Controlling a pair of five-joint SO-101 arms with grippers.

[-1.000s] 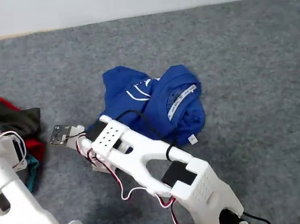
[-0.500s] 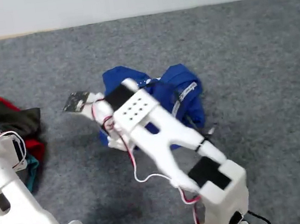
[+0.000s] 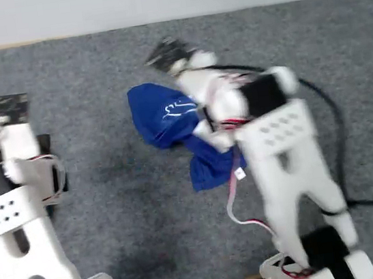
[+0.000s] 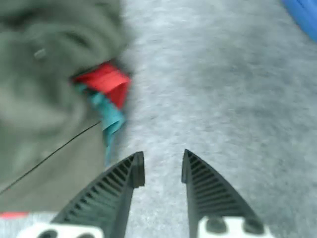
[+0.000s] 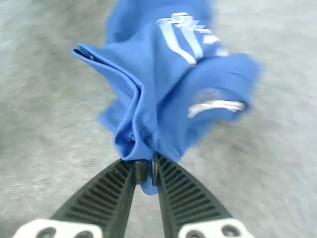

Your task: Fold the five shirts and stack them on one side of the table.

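With right gripper (image 5: 145, 167) jaws clamped on the shirt (image 5: 163, 89) and left gripper (image 4: 161, 166) jaws apart, we'd lift high so it hangs flat.

In the high view the white right arm (image 3: 280, 148) is a blurred shape covering the right half of the crumpled blue cotton shirt (image 3: 163, 118). In the right wrist view the shirt's white print is too smeared to read. Its pinched fold vanishes between the black ribbed fingers (image 5: 176, 191) of the right gripper (image 5: 145, 167). The white left arm (image 3: 16, 203) hides most of the heap of dark grey, red and teal shirts (image 3: 44, 143), which the left edge cuts off. In the left wrist view the dark grey shirt (image 4: 44, 74) is a blur running off the frame. How many garments lie beneath it cannot be told.
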